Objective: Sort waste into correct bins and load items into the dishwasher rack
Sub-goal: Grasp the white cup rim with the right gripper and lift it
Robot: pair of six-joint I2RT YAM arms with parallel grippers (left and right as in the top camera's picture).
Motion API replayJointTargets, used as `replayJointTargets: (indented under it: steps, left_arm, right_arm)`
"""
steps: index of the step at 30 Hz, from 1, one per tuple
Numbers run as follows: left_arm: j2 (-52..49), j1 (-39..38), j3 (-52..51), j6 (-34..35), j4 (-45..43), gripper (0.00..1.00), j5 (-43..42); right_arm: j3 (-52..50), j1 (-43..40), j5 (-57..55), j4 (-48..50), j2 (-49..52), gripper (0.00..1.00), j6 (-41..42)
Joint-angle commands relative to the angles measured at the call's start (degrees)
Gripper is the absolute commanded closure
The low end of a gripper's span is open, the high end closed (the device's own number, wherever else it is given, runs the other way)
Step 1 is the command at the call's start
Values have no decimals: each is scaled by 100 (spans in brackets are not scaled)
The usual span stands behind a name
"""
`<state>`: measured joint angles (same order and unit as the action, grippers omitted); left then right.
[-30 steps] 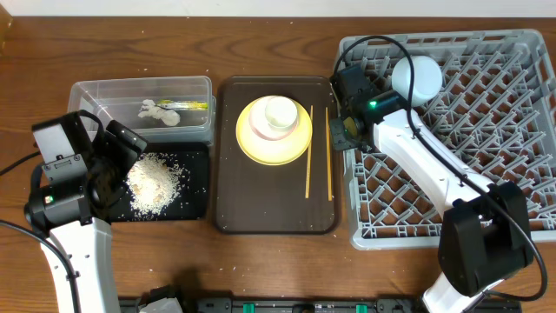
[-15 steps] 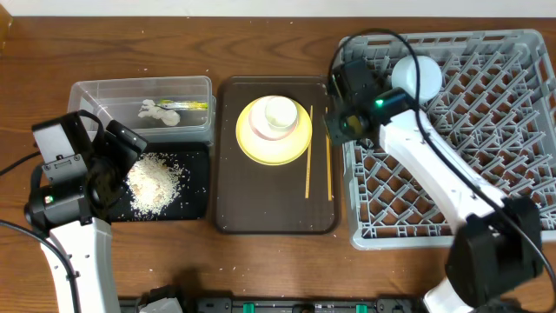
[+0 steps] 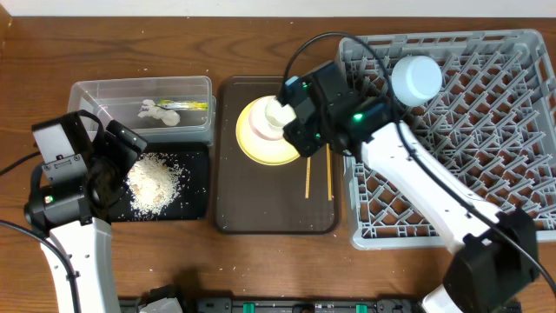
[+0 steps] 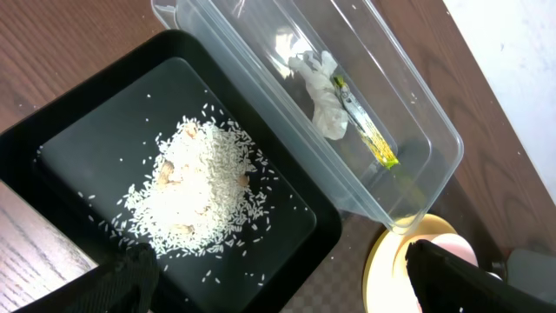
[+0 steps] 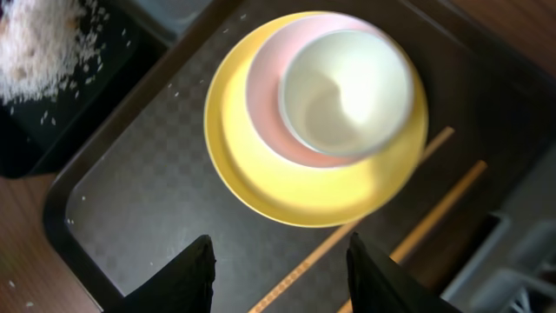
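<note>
Ops: Status, right gripper (image 5: 280,252)?
Eng: Jaws partway apart, empty, over brown tray (image 5: 130,200). Yellow plate (image 5: 261,187), with pink bowl (image 5: 265,113) and white cup (image 5: 347,91) stacked on it, lies just ahead of fingertips (image 5: 198,265); chopsticks (image 5: 382,192) alongside.
Ops: Left gripper (image 4: 278,252)?
Eng: Wide open, empty, above rice heap (image 4: 195,191) in black tray (image 4: 87,148).

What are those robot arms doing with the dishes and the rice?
They are clearing up a meal. The right gripper hangs open and empty above the yellow plate, which carries a bowl and a cup on the brown tray beside two chopsticks. One white bowl already sits in the grey rack. The left gripper, open too, hovers over the rice in the black tray.
</note>
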<state>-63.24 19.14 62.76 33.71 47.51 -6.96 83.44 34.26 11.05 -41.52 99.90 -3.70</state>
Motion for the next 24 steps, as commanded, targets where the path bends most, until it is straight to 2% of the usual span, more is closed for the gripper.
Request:
replayJointTargets:
  steps: [1,11,24]
  left_arm:
    - [-9,31,85,46,2,6,13]
    - [-9,31,85,46,2,6,13]
    - [-9,31,85,46,2,6,13]
  right_arm:
    - [42,151,-37,223,282,53,-284]
    - [42,151,-46,1469,850,55,-573]
    - [42,262,-48,2474,1738,61,-866]
